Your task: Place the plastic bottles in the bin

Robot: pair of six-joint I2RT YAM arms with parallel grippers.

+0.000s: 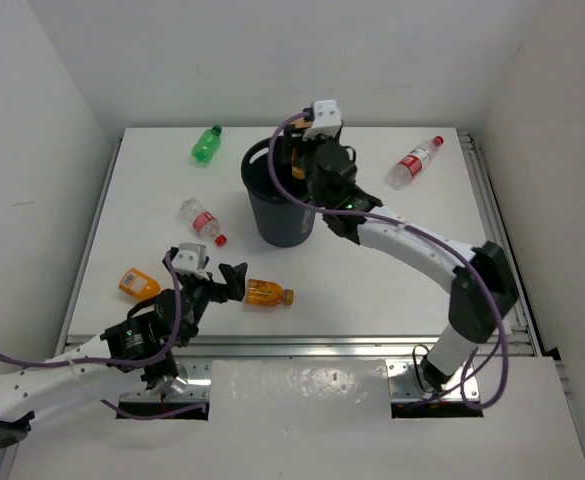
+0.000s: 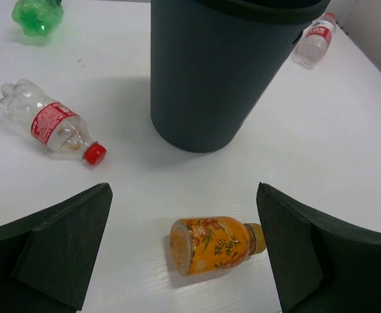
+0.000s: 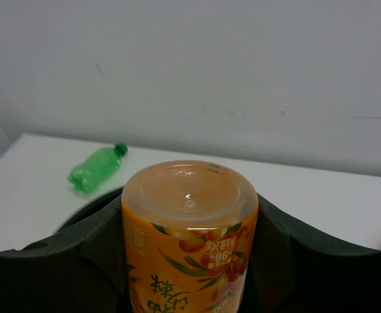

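As my right gripper (image 1: 305,152) hangs over the mouth of the bin (image 1: 272,225), its jaws are clenched on the held orange bottle (image 3: 190,222), whose base faces the wrist camera. I judge this one to be a release away from done. The bin's inside is dark and partly covered by my arm, so I cannot tell whether anything lies in it.

Five bottles are left on the table (image 1: 392,290), all lying on their sides:
- The green bottle (image 1: 206,145) is at the far left, well apart from the bin.
- The left clear bottle (image 1: 203,221), with a red label and cap, is near the bin's left side.
- The right clear bottle (image 1: 415,162) is well off to the right.
- The outer orange bottle (image 1: 139,284) is near the table's left edge.
- The near orange bottle (image 2: 213,244) is just in front of my left gripper (image 1: 234,283).

The left gripper's jaws are spread wide and hold nothing. In its wrist view the near orange bottle lies between the two fingers, touching neither.

My count is six bottles in sight: three orange, two clear with red labels and one green. There is one bin. By my reckoning the job is barely started, with one bottle at the drop and five pickups to go.
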